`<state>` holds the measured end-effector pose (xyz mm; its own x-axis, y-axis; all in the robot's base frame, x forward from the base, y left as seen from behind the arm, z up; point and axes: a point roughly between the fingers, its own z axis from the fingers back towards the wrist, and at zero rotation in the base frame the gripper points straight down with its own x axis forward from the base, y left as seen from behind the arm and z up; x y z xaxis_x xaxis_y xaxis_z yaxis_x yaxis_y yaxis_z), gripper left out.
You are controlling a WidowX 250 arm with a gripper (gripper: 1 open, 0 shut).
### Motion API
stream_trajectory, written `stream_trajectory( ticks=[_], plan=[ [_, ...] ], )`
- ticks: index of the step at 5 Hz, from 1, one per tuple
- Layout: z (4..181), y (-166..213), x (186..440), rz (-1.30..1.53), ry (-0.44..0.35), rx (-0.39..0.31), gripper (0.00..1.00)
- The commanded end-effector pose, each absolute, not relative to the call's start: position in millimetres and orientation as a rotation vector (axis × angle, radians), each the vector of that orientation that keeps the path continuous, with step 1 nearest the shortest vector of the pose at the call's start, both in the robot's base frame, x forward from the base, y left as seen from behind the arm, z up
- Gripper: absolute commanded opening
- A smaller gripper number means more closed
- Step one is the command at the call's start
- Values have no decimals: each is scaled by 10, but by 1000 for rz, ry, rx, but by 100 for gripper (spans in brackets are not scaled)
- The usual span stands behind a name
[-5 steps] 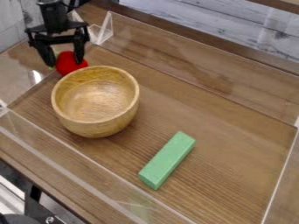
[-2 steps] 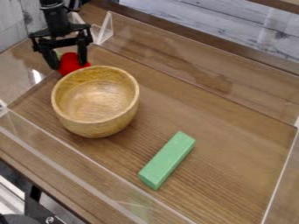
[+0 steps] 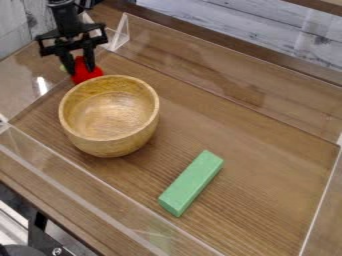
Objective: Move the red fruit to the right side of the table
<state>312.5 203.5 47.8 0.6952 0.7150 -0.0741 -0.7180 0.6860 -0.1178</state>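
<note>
The red fruit (image 3: 86,72) sits on the table (image 3: 234,105) at the far left corner, just behind the wooden bowl. My gripper (image 3: 80,64) points straight down over it, and its black fingers (image 3: 70,58) are drawn in against the fruit's sides. Only the lower red part of the fruit shows beneath the fingers; its top is hidden by the gripper.
A round wooden bowl (image 3: 110,115) stands close in front of the fruit. A green rectangular block (image 3: 191,183) lies near the front middle. Low clear acrylic walls (image 3: 321,190) border the tabletop on all sides.
The fingers, spread wide around the fruit a second ago, have drawn in onto it. The hand itself has hardly shifted.
</note>
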Motion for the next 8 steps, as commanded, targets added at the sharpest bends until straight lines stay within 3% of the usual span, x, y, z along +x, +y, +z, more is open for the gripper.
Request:
stream_trajectory(
  ticks=[1, 3, 4, 5, 7, 8],
  plan=[
    [951, 2043, 3281, 825, -62, -176, 0],
    [1460, 1792, 3343, 778, -67, -250, 0],
    [1612, 1409, 3431, 660, -45, -272, 0],
    [1672, 908, 3494, 534, -17, -281, 0],
    [1567, 80, 3449, 266, 38, -274, 0],
    [1503, -322, 3291, 173, 57, -272, 0]
  ],
)
